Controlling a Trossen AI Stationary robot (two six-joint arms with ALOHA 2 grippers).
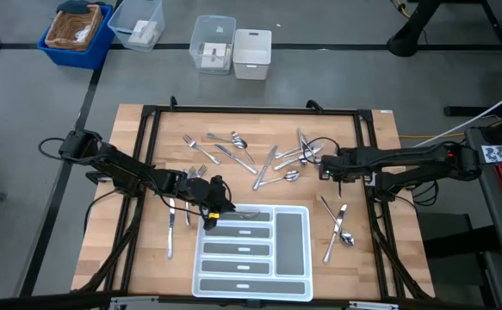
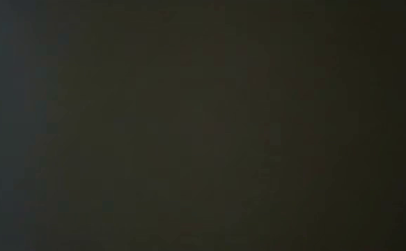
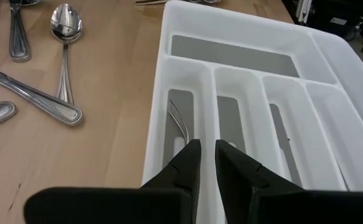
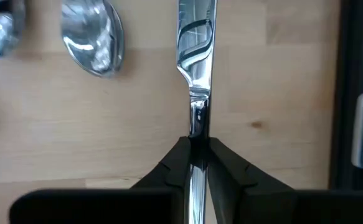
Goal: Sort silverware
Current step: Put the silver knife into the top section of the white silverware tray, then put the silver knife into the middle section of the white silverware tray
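Silverware [image 1: 233,142]: I hold fork [image 3: 178,121] still over tray [image 3: 330,56].
Left gripper [image 3: 207,163]: jaws narrow; grip uncertain.
Right gripper [image 4: 197,155]: jaws clamp knife [image 4: 197,43].

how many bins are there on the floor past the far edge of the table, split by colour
blue bin: 1
clear bins: 2
white bin: 1
total: 4
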